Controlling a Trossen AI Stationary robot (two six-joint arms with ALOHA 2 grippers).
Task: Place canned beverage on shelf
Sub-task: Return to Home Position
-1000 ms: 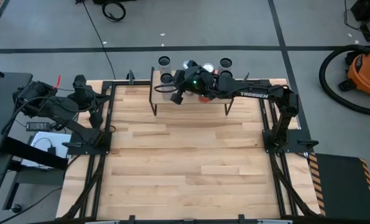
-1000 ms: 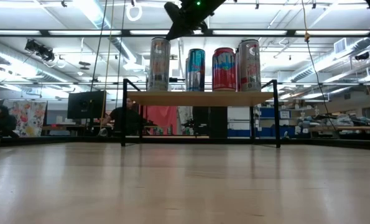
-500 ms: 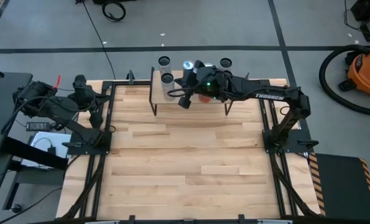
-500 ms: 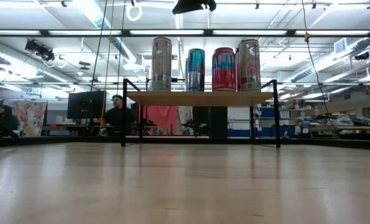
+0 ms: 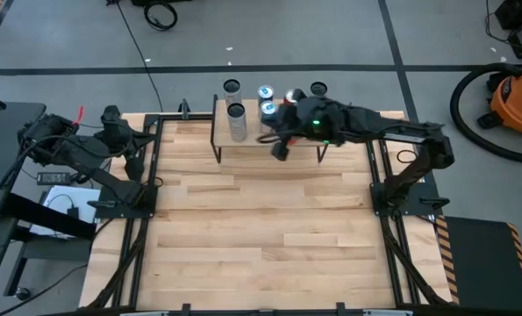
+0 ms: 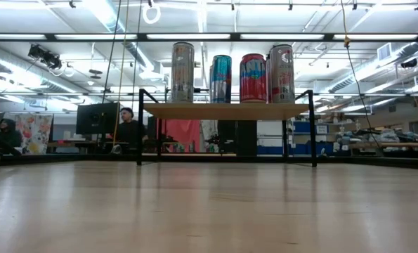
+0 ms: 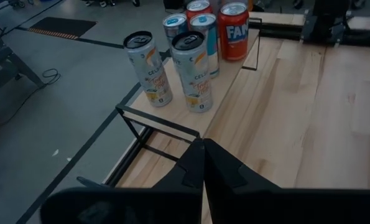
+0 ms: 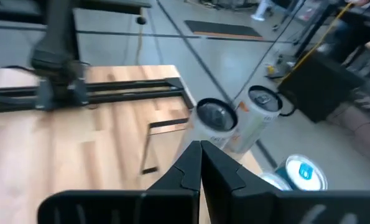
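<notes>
High view: cans (image 6: 221, 79) upright on the shelf (image 6: 226, 110), so placing seems done; my right gripper (image 5: 279, 149), closed and empty, hovers at the shelf's front edge, left gripper (image 7: 203, 142) closed, well apart.

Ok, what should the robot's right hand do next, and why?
Probably pull the right hand back and away from the shelf: it is shut and empty, and the cans all stand upright on the shelf, so nothing looks left to place.

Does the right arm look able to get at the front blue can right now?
Probably yes: the right tool, shut, hangs above the shelf's front edge, near the front blue can, nothing between. It would have to open first.
</notes>
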